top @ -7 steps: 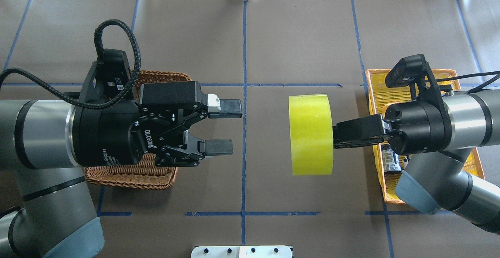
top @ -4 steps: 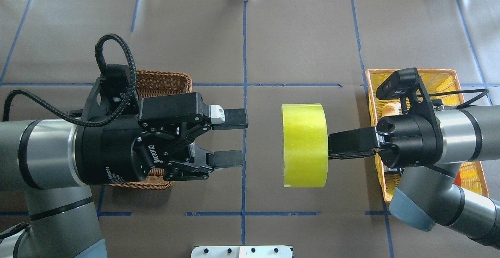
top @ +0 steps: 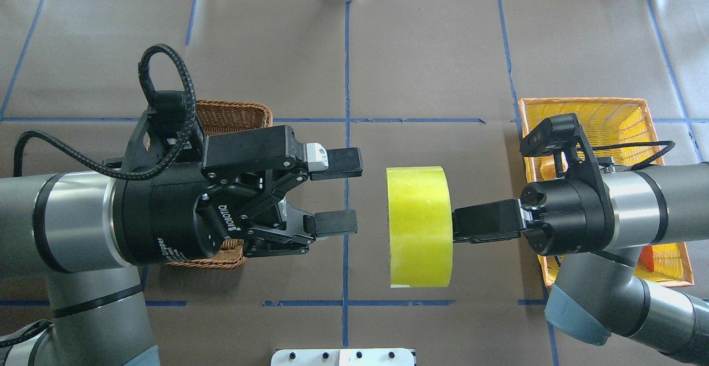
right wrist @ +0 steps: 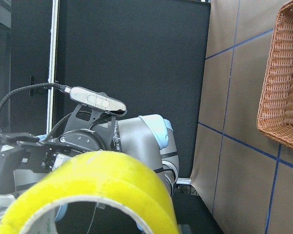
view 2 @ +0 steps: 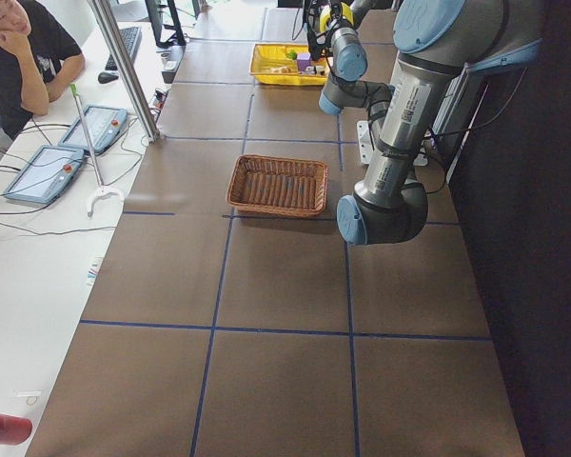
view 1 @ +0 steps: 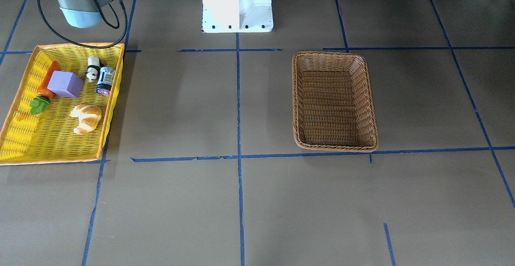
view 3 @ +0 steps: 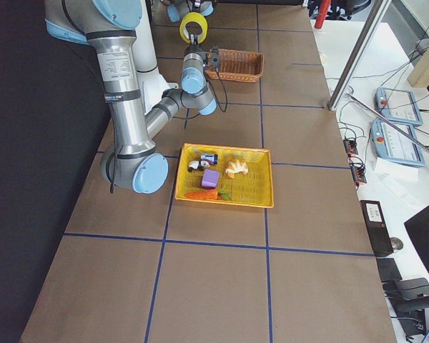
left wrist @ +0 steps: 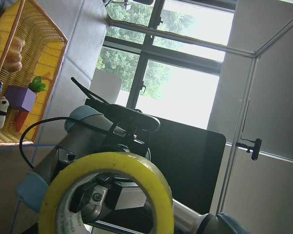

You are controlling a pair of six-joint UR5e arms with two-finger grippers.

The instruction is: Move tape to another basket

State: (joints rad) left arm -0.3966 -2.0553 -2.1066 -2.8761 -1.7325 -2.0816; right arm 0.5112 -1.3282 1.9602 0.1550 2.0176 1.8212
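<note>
Gripping one tape [top: 419, 226], right jaws hover; one basket [view 1: 334, 101] apart.

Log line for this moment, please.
phase: likely handover, mid-air | right gripper: shut on tape | left gripper: open, facing tape, not touching | basket: no tape in it

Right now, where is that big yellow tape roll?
In the overhead view the tape roll hangs near the centre, gripped by the right end effector, just right of the open left end effector.
</note>
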